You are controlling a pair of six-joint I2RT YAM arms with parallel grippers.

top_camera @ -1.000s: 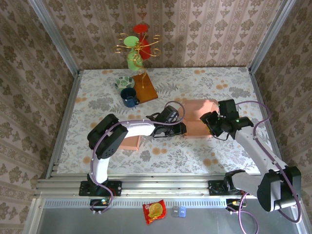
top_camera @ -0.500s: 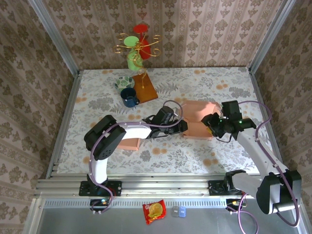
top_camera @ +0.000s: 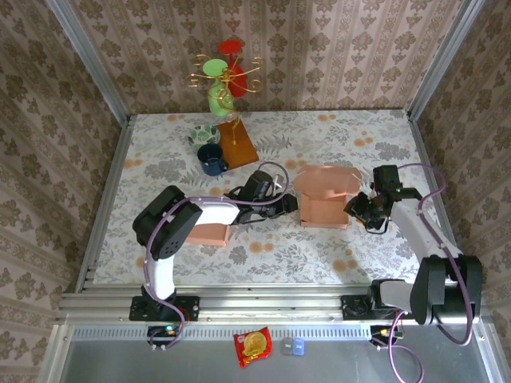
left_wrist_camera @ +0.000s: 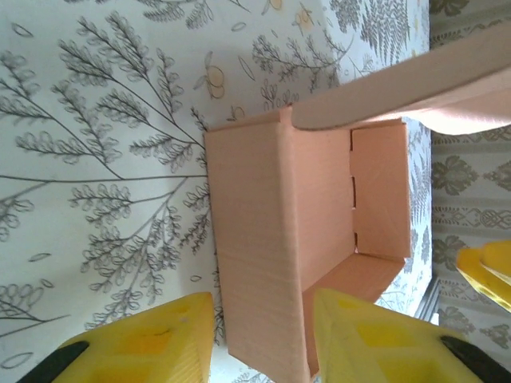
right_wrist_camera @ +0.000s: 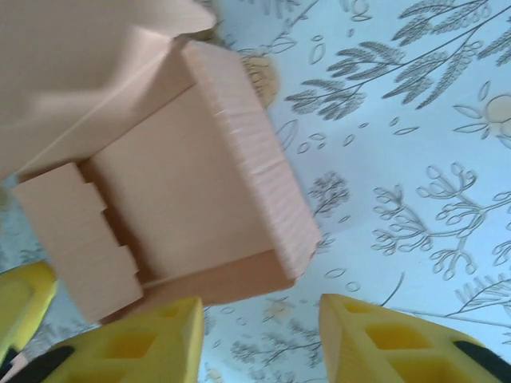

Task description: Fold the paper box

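The pink paper box (top_camera: 322, 209) stands open on the floral table, its lid flap (top_camera: 326, 179) raised and leaning back from the cavity. My left gripper (top_camera: 289, 209) is at the box's left side. In the left wrist view it (left_wrist_camera: 259, 319) is open and straddles the box's near wall (left_wrist_camera: 251, 247), one finger outside and one inside, with table showing beside the wall. My right gripper (top_camera: 359, 209) is just off the box's right side. In the right wrist view it (right_wrist_camera: 259, 319) is open, with the box corner (right_wrist_camera: 291, 247) above the gap and only table between the fingers.
A second flat pink cardboard piece (top_camera: 211, 233) lies under the left arm. At the back left are a mug tree (top_camera: 226, 76), a wooden board (top_camera: 238, 148), a blue mug (top_camera: 211, 159) and a patterned cup (top_camera: 204, 134). A snack packet (top_camera: 252, 345) lies below the table's front rail.
The right gripper has backed off the box to the right and narrowed. The left gripper has risen slightly and the box is in about the same place. The lid flap now shows uncovered at the back of the box.
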